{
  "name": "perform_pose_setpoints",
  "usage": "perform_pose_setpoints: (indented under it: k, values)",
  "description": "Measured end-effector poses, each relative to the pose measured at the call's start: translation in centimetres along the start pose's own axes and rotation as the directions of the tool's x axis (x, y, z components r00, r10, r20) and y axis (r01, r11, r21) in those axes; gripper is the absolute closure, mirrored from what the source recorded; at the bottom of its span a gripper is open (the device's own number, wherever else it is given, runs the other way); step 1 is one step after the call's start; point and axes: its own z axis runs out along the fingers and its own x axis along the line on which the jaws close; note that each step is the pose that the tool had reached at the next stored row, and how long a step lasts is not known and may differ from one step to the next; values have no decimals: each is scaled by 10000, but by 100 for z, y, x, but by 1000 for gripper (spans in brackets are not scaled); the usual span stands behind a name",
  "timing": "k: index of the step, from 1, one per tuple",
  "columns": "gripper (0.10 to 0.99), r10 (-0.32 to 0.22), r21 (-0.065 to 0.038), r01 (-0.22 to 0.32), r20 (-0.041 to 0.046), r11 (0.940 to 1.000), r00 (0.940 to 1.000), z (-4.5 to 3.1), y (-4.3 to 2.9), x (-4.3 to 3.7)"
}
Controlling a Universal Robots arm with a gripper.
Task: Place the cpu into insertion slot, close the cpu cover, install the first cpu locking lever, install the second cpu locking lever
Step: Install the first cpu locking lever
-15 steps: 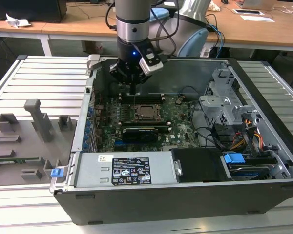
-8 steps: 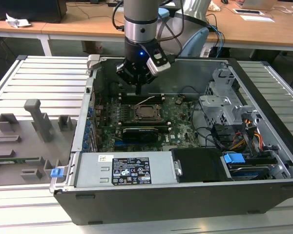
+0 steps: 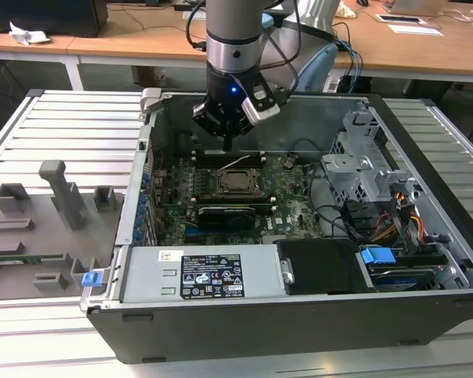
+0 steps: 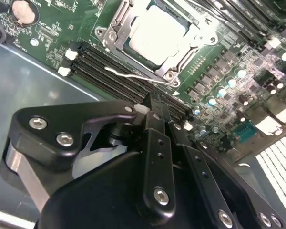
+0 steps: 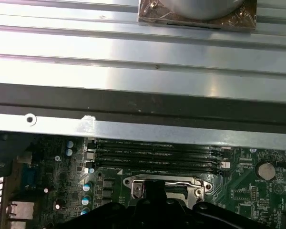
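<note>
The cpu (image 4: 157, 36) lies flat in the insertion slot (image 3: 238, 182) on the green motherboard, its pale metal face showing through the window of the cpu cover (image 4: 117, 26). The silver cover frame lies down around the chip. A thin wire locking lever (image 4: 133, 75) stands free along the socket's edge, over the memory slots; in the exterior view it rises from the socket as a pale wire (image 3: 238, 162). My gripper (image 3: 227, 146) hangs just above the far edge of the socket. Its black fingers (image 4: 150, 102) are shut together with nothing seen between them.
Black memory slots (image 4: 109, 67) run beside the socket. A black graphics card (image 3: 225, 211) lies nearer the camera, then the power supply (image 3: 201, 276). A metal drive cage (image 3: 363, 165) and cables fill the exterior view's right. A grey fixture tray (image 3: 39, 220) sits outside the case at the exterior view's left.
</note>
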Motion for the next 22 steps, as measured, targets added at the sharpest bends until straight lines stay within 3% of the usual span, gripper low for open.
perform_pose_setpoints:
  k: [8,22]
  values:
    - [980,3,3,-3,-1,10000,10000,157,-9,-141]
    - [980,-55,10,55,-5,10000,10000,268,43,-286]
